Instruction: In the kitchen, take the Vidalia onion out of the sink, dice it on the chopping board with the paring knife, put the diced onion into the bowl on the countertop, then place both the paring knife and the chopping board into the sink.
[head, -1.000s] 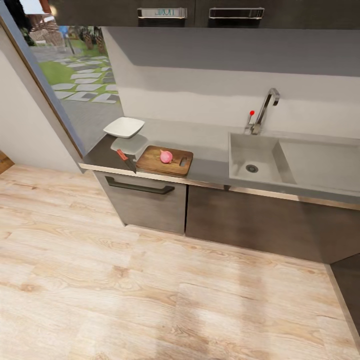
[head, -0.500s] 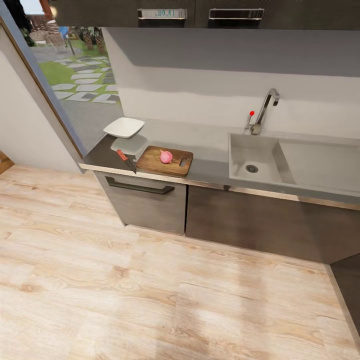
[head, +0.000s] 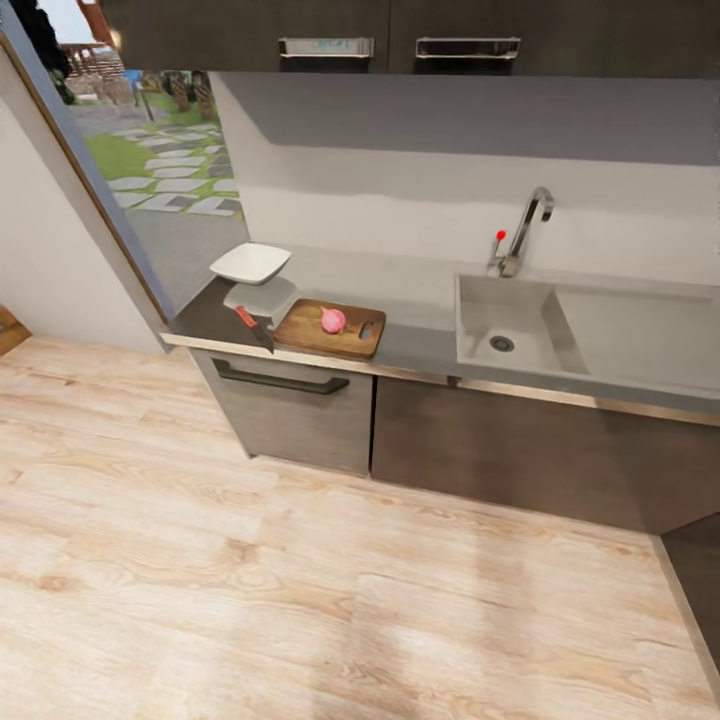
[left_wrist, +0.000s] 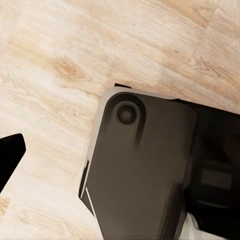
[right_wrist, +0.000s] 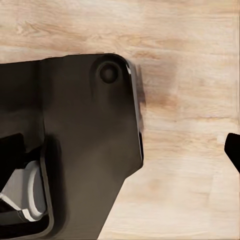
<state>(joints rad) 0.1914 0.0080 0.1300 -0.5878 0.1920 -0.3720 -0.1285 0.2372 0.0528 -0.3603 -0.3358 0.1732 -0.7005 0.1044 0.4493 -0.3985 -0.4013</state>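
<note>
So the robot's parked well back from the counter (head: 420, 345) right now, out on the wood floor (head: 300, 600). Can't tell if either pincer is open or closed; both wrist cams look down at the robot's dark base (left_wrist: 145, 170) over floorboards.

Left to right: bowl (head: 250, 262) at the counter's left end, nothing in it that I can see. Knife (head: 253, 326) lies just beside the board (head: 330, 329), at the board's left edge. Onion (head: 333, 320) sits whole on the board. Sink (head: 505, 325) to the right looks empty.

I'd say next up is grabbing the knife. Roll in close and square to the board first, then take the handle, not the blade.
</note>
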